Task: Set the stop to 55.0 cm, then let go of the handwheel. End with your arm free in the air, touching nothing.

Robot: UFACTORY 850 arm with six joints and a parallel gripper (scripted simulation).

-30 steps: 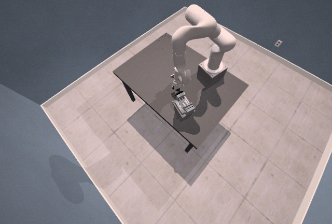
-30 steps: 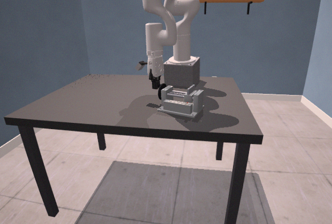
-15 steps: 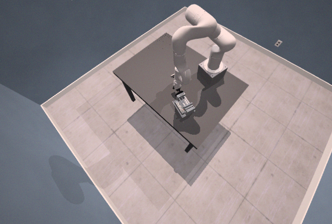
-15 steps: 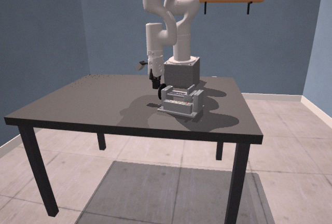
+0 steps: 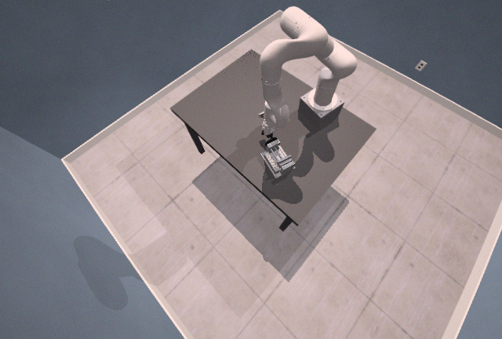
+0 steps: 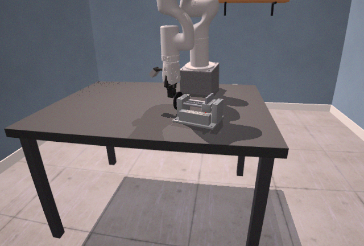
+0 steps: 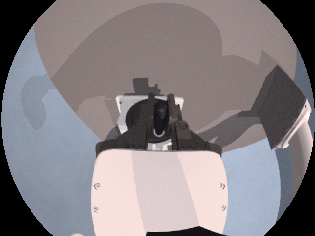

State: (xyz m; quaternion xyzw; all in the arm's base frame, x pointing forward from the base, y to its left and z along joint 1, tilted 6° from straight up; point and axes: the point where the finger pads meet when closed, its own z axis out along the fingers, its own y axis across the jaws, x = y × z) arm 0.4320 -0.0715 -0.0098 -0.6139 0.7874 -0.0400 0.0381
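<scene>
The grey stop rig stands on the table. Its stop sits on the rods near the right end block in the exterior view, with a small red mark just below it at the right part of the scale. The scale's figures are too small to read. The black handwheel is at the rig's left end. My gripper points down beside the wheel, shut on its black handle, which shows between the fingers in the wrist view.
The table carries the rig close to its front edge in the exterior view. The arm's grey pedestal stands behind the rig. A wooden shelf hangs on the back wall.
</scene>
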